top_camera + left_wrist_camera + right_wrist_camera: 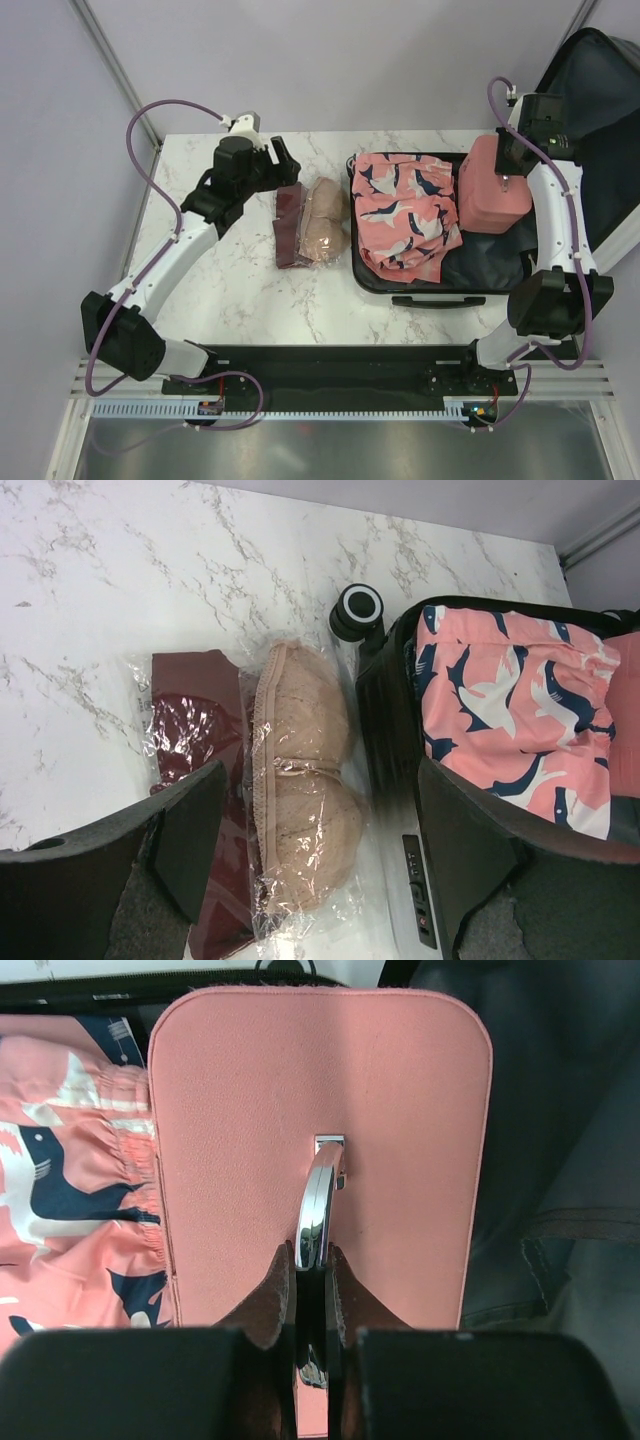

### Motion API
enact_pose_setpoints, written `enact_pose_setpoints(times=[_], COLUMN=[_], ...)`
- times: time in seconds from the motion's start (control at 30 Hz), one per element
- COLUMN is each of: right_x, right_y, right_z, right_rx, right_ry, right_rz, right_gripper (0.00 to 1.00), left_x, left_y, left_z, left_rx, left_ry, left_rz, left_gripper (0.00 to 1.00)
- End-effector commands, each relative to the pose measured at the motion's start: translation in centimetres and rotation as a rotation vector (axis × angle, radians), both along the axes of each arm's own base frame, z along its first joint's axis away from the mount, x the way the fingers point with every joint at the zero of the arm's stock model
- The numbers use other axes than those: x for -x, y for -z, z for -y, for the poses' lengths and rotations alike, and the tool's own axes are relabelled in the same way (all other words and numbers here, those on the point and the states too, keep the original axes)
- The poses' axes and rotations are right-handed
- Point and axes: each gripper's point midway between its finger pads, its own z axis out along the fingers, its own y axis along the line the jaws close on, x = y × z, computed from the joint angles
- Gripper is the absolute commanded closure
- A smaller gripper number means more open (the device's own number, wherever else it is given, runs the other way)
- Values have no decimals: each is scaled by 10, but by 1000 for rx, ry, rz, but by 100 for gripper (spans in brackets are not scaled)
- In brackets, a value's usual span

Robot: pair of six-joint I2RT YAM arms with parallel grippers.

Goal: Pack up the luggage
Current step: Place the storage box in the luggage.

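Observation:
The luggage lies open on the right of the table, its dark-lined lid raised at its right side. A pink shark-print garment fills its left part. My right gripper is shut on the chrome handle of a small pink case, which is over the luggage's right part. In the right wrist view the gripper pinches the handle from both sides. My left gripper hangs open above a beige bra packet and a maroon packet, touching neither.
Both plastic-wrapped packets lie on the marble table just left of the luggage shell. A luggage wheel sticks out at its far corner. A grey wall and a metal post stand behind the table.

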Motion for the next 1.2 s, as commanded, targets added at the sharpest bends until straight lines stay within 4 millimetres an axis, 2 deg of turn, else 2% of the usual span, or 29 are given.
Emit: enact_pose_setpoints(times=[0.0, 0.2, 0.37, 0.4, 0.5, 0.6, 0.77, 0.93, 1.17], right_x=[-16, -26, -34, -38, -45, -51, -58, -58, -63], right_y=[-20, -22, -16, -16, -9, 9, 12, 44, 71], right_z=[6, 12, 4, -4, -17, -20, -8, -2, 26], right_rx=[40, 59, 101, 112, 161, 205, 263, 241, 160], right_ry=[-12, -1, -26, -46, -72, -76, -20, -6, 55], right_rz=[101, 104, 79, 79, 61, 24, 54, 27, 14], right_gripper=[100, 100, 100, 100, 100, 100, 100, 100, 100], left_x=[-10, -6, -5, -6, -8, -10, -10, -8, -4], left_y=[-26, -23, -21, -22, -23, -25, -27, -25, -22], left_z=[5, 1, -4, -4, -2, -2, -3, -6, -14], left_rx=[5, 3, -3, -2, -2, 2, 3, 1, 0], left_ry=[35, 27, 18, 18, 21, 22, 17, 1, -29], left_rz=[79, 75, 72, 74, 74, 76, 81, 79, 76], left_gripper=[16, 16, 16, 16, 16, 16, 16, 16, 16])
